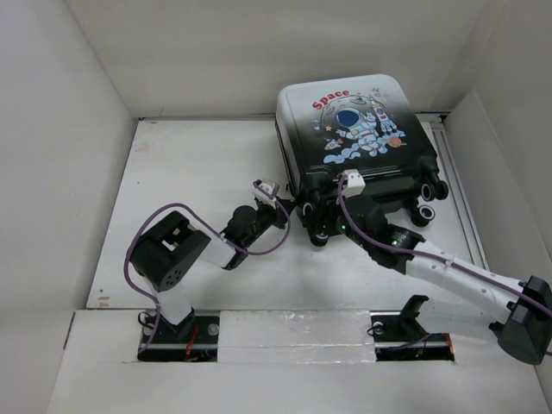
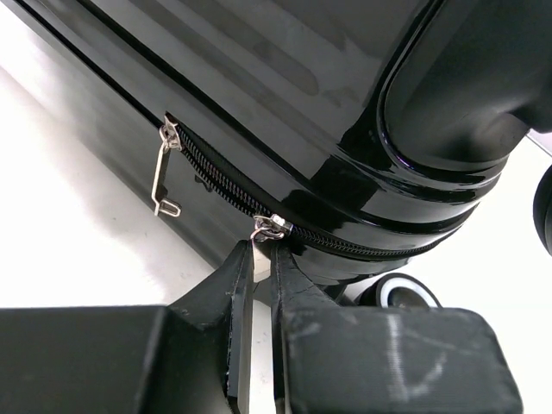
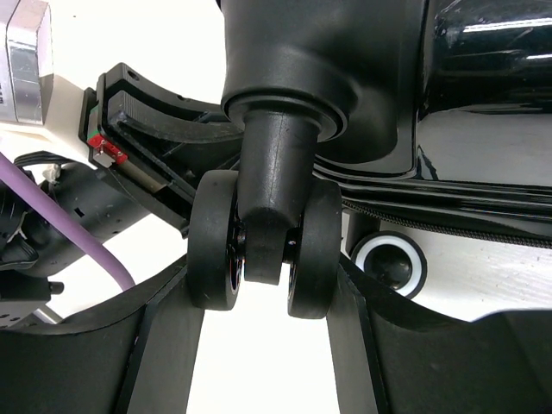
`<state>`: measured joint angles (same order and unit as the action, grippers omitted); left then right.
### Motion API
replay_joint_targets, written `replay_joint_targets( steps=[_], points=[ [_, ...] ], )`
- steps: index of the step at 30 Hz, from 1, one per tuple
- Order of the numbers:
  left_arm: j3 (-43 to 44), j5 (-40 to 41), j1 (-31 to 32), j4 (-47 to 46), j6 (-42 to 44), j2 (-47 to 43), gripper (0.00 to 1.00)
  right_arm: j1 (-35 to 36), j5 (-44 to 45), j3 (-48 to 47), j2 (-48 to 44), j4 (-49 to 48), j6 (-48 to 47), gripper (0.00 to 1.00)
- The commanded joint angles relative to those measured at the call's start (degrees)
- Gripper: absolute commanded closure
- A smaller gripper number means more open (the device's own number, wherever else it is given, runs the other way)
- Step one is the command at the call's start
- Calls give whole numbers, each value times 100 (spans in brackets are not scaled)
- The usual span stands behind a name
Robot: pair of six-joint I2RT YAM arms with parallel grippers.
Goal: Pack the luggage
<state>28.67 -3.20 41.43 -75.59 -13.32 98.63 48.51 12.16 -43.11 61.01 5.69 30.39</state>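
Obs.: the left arm is folding sharply at the elbow close to its base and reaching forward and rightward, low over the table. The left claw is pinching: fingers nearly together, only a thin slit between them, tips on a zipper pull.

The right arm is stretching diagonally from the far right toward the left, wrist dipping down. The right claw is straddling a double wheel, one finger pressing against each outer side. The two claws are working near each other.
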Motion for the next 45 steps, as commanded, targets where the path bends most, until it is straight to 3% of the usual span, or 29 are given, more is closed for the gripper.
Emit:
replay_joint_targets(
  steps=[1, 13, 21, 26, 29, 30, 31, 33, 37, 41, 45],
  points=[
    [377, 65, 32, -632, 67, -10, 100, 203, -742, 30, -230, -323, -183, 100],
    [569, 1875, -20, 220, 137, 42, 100, 308, -671, 136, -573, 63, -130, 100],
    [701, 1270, -785, 430, -223, 157, 100, 413, -671, 189, -696, 230, -130, 100],
    [834, 1620, -838, 957, -364, 52, 100, 414, -724, 189, -582, 230, -130, 100],
    [694, 1858, -838, 1108, -715, -238, 48, 414, -724, 84, -582, 178, -130, 100],
    [493, 1858, -838, 1108, -846, -483, 28, 414, -724, 84, -530, 178, -182, 100],
    [369, 1954, -838, 1108, -1135, -633, 0, 414, -724, 84, -529, 108, -235, 100],
    [71, 2358, -777, 1405, -1592, -1141, 0, 466, -943, -109, -476, 107, -323, 100],
    [112, 2956, -523, 3061, -2139, -1932, 0, 747, -1110, -408, -82, -103, -438, 100],
    [359, 2790, -522, 4355, -2306, -2716, 0, 1168, -1365, -794, 470, -297, -604, 100],
    [307, 3166, -522, 5174, -2552, -3892, 0, 1775, -1313, -1287, 990, -297, -710, 100]
  ],
)
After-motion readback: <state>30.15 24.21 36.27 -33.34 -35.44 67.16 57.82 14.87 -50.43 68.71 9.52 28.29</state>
